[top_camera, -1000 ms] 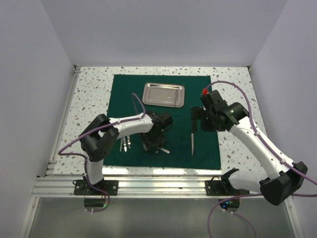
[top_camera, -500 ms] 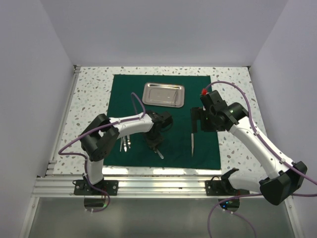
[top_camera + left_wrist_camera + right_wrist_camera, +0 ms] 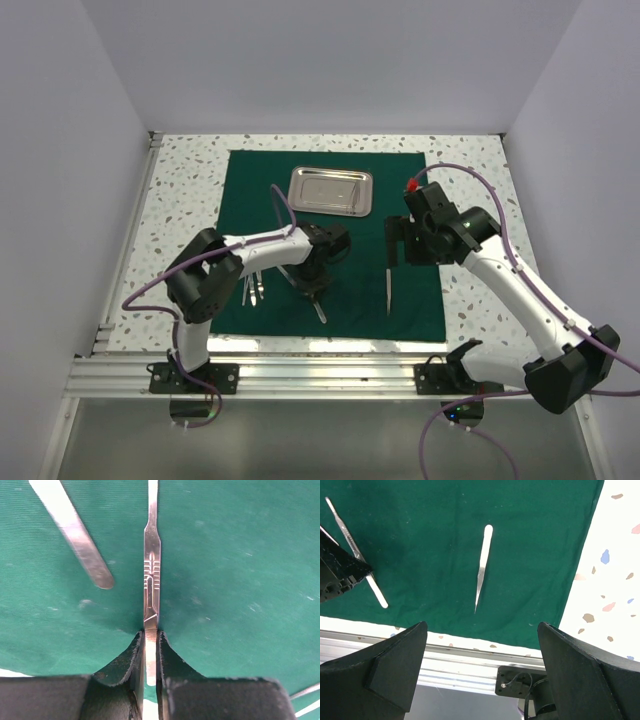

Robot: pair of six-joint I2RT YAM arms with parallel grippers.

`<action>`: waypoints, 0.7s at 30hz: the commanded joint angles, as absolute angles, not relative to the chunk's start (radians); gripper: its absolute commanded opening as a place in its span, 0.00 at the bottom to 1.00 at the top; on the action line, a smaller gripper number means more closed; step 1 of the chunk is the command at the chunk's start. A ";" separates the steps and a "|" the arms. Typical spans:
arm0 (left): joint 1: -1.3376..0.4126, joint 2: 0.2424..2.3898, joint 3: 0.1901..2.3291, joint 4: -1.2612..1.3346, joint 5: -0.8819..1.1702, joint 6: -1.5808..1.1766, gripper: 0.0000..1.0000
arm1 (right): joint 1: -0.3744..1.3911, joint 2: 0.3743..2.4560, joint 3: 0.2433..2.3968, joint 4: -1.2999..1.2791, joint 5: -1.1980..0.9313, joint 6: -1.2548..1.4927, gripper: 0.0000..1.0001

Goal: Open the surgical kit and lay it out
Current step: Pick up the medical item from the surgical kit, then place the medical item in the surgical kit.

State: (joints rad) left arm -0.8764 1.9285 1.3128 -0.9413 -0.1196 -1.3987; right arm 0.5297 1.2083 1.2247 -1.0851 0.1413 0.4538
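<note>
The kit's dark green cloth (image 3: 330,240) lies spread flat, with the steel tray (image 3: 330,190) at its far middle. My left gripper (image 3: 313,288) (image 3: 148,632) rests low on the cloth, shut on a slim ribbed steel scalpel handle (image 3: 151,575) (image 3: 319,306) (image 3: 350,535) that lies flat between its pads. My right gripper (image 3: 405,245) (image 3: 482,645) hovers open above the cloth's right side, holding nothing. Pointed tweezers (image 3: 388,285) (image 3: 482,565) lie on the cloth just below it.
More slim steel instruments (image 3: 250,290) lie on the cloth's left part, and one flat blunt handle (image 3: 75,535) lies close to the left gripper. The aluminium rail (image 3: 320,375) runs along the table's near edge. Speckled tabletop (image 3: 185,200) borders the cloth.
The left jaws have closed from wide open onto the scalpel handle. The handle has swung from pointing right to lying toward the near edge. The right arm has not moved.
</note>
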 commanded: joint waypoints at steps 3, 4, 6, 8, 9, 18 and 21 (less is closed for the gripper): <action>-0.879 1.908 1.437 -0.951 -0.121 -1.322 0.00 | 0.528 1.218 1.227 -1.054 0.156 0.465 0.95; -0.880 1.910 1.459 -0.969 -0.129 -1.303 0.00 | 0.528 1.221 1.229 -1.052 0.156 0.465 0.95; -0.884 1.907 1.512 -1.002 -0.158 -1.283 0.00 | 0.528 1.227 1.232 -1.048 0.156 0.463 0.95; -0.884 1.904 1.546 -1.023 -0.190 -1.261 0.00 | 0.528 1.232 1.235 -1.042 0.153 0.463 0.95; -0.882 1.905 1.557 -1.029 -0.199 -1.256 0.00 | 0.528 1.232 1.236 -1.040 0.153 0.465 0.95; -0.902 2.037 1.661 -1.118 -0.187 -0.962 0.00 | 0.526 1.210 1.258 -1.054 0.199 0.463 0.95; -0.925 1.978 1.539 -1.103 -0.222 -0.940 0.00 | 0.526 1.195 1.246 -1.058 0.218 0.465 0.96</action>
